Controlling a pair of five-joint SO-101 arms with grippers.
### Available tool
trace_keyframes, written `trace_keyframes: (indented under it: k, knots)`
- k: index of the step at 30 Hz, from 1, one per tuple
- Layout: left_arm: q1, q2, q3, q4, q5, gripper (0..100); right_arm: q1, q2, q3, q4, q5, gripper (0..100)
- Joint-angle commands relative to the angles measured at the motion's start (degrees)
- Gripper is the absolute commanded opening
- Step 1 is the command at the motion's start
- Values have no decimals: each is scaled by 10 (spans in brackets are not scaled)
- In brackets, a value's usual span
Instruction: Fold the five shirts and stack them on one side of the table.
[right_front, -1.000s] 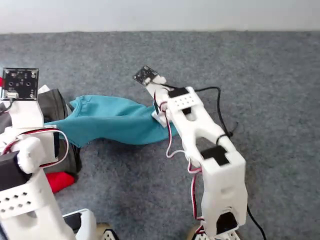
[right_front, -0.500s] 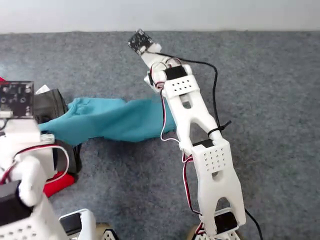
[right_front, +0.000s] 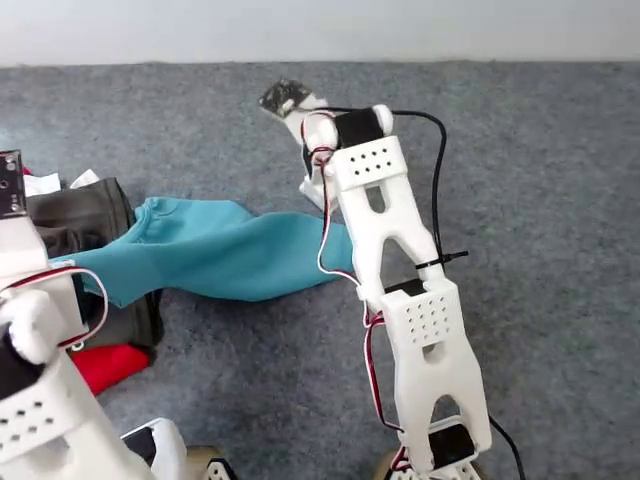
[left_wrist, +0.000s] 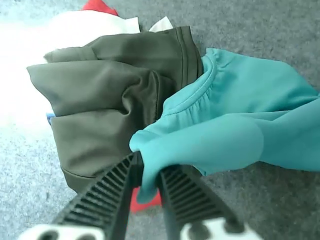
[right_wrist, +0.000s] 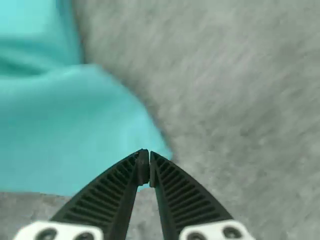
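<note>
While the teal shirt (right_front: 220, 260) lay stretched lengthwise across the grey tabletop (right_front: 520, 180), the left gripper (left_wrist: 147, 175) pinched a bunched fold at its collar end, with teal cloth squeezed between the ribbed black jaws. That end of the shirt was held up above a crumpled olive shirt (left_wrist: 105, 100), which sat at the left edge of the tabletop. A white shirt (left_wrist: 100, 27) showed just behind the olive one, and a red shirt (right_front: 105, 365) poked out from underneath it on the near side. The teal shirt's other end reached toward the middle of the tabletop, where the right arm (right_front: 400, 260) stretched out over it. The right gripper (right_wrist: 145, 167) had its jaws pressed together, their tips hanging right over the teal shirt's edge where cloth met bare tabletop; no cloth was caught between them. The shirt's middle lay flat and loosely wrinkled, touching the tabletop along its length.
</note>
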Motion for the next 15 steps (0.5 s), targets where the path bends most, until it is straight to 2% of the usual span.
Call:
trace_keyframes:
  k: [1, 8, 15]
  knots:
    - [-3, 15, -11, 9, 1, 17, -8, -6, 26, 24, 4, 9]
    - [-3, 17, -11, 9, 1, 17, -44, 75, 55, -7, 4, 9]
    - [-2, 14, -11, 9, 0, 17, -30, 134, -3, -240, 5, 9]
